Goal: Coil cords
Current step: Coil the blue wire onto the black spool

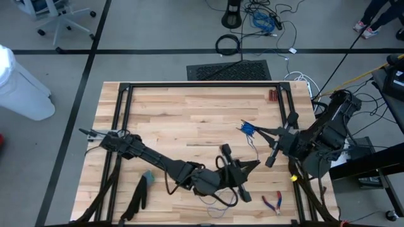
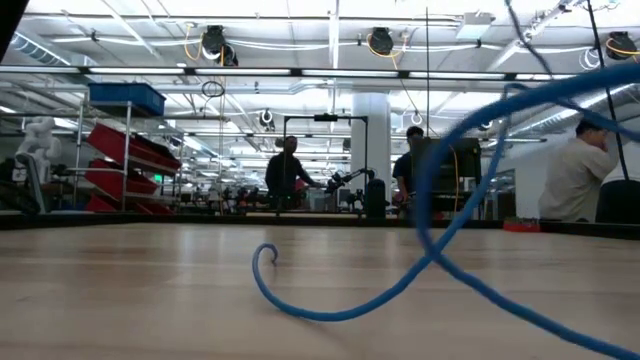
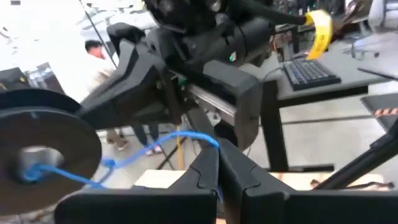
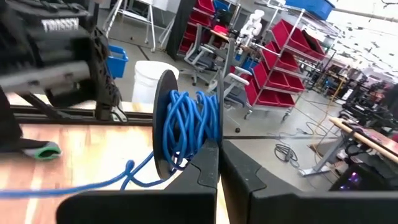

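Wooden table; blue cord and red-handled pliers lie on it

Your right tool has its two dark fingers pressed together, right at a dark spool wound with blue cord. A loose strand runs off across the wooden desk. Beyond stand a white bucket and red bins.
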